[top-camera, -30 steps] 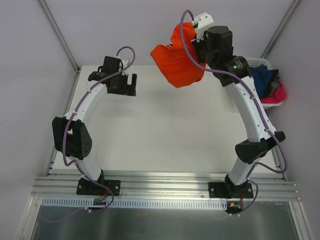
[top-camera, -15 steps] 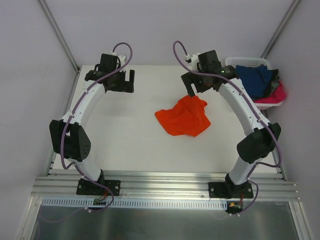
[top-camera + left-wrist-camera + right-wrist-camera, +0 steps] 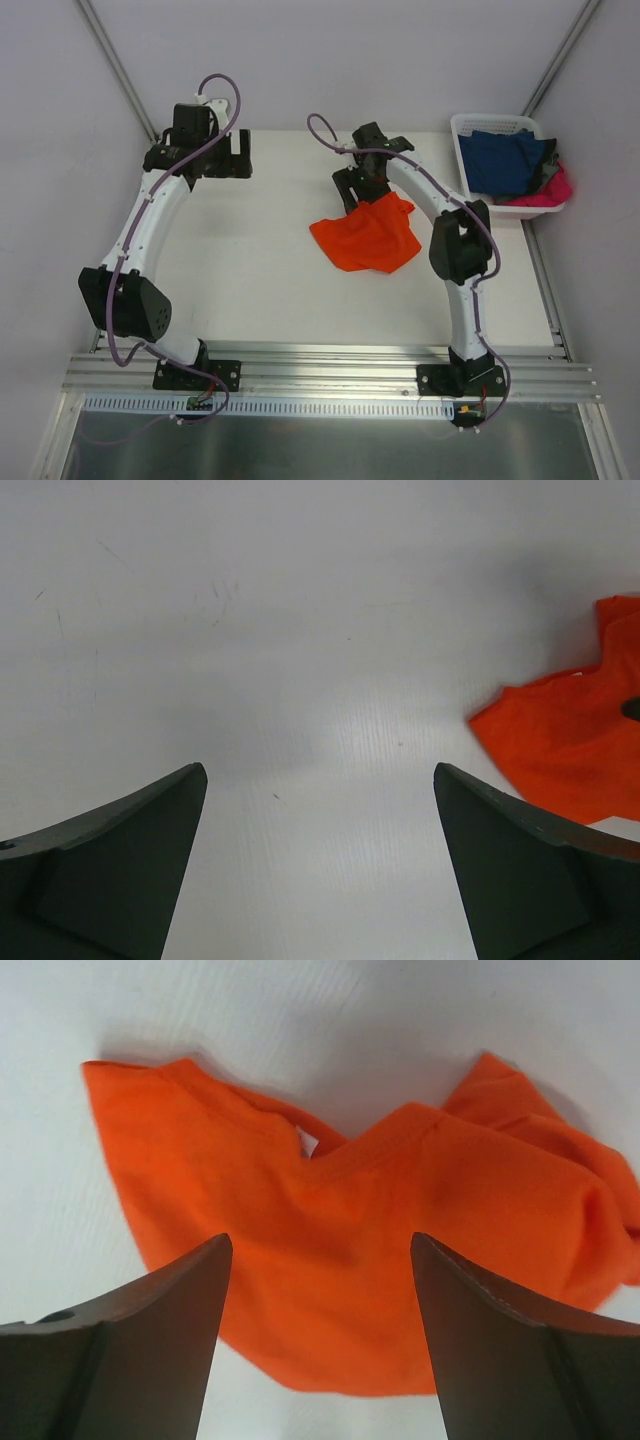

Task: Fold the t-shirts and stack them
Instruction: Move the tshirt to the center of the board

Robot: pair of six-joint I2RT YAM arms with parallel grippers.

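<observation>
While the orange t-shirt (image 3: 368,238) lay crumpled near the middle of the white table (image 3: 260,280), the right gripper (image 3: 352,192) hovered at its far edge, jaws spread and grasping nothing. Farther left, the left gripper (image 3: 235,158) hung wide open over the tabletop, well apart from the cloth. In the far right corner, beyond the right arm's elbow (image 3: 460,245), a white slotted basket (image 3: 462,135) held a navy t-shirt (image 3: 505,160) and a hot pink t-shirt (image 3: 558,190).

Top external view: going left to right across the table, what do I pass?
left tool → orange t-shirt → white basket. The right tool hangs over the shirt's far edge, so it is left out of the order.
</observation>
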